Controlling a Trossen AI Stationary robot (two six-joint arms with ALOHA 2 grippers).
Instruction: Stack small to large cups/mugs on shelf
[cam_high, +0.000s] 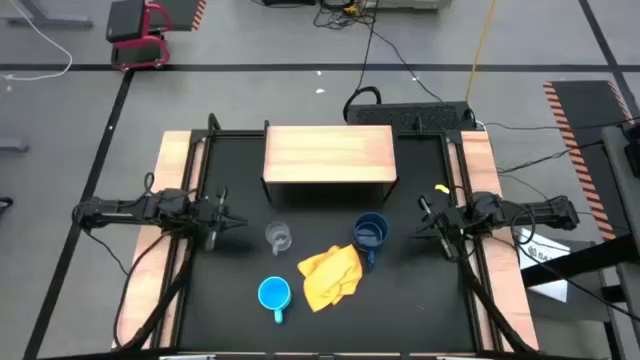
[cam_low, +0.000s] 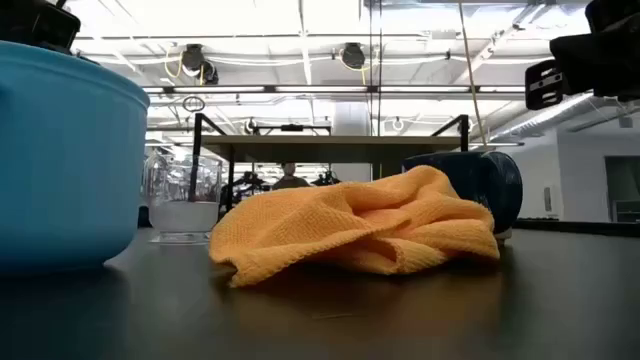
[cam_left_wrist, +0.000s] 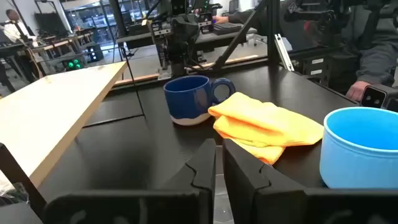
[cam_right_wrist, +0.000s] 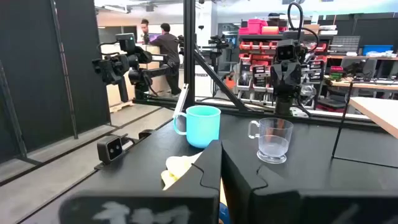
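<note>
The small glass cup (cam_high: 278, 237) stands upright on the black worktop (cam_high: 400, 300), in front of the shelf (cam_high: 329, 155) and nearest the left arm. It looks light, rigid, smooth and breakable, so it likely wants a gentle pinch across the rim or wall, or on its little handle, which shows in the right wrist view.

The light blue mug (cam_high: 274, 294) stands nearer the front edge, mouth up, handle pointing toward the front. It seems a stiff, fairly light piece; the rim or the handle offers a hold. The dark blue mug (cam_high: 371, 233) is the largest and probably the heaviest, glazed and possibly slippery; its wall opposite the cloth is free to pinch.

A crumpled yellow cloth (cam_high: 331, 276) lies between the two mugs, touching or just beside the dark blue mug. It is soft and could snag an end effector reaching for that mug from the front. The shelf's top is bare wood, well behind all three cups.

The left end effector (cam_high: 236, 222) hovers at the left side, near the glass cup, fingers almost together and holding nothing. The right end effector (cam_high: 424, 228) waits at the right side beside the dark blue mug, closed and empty.
</note>
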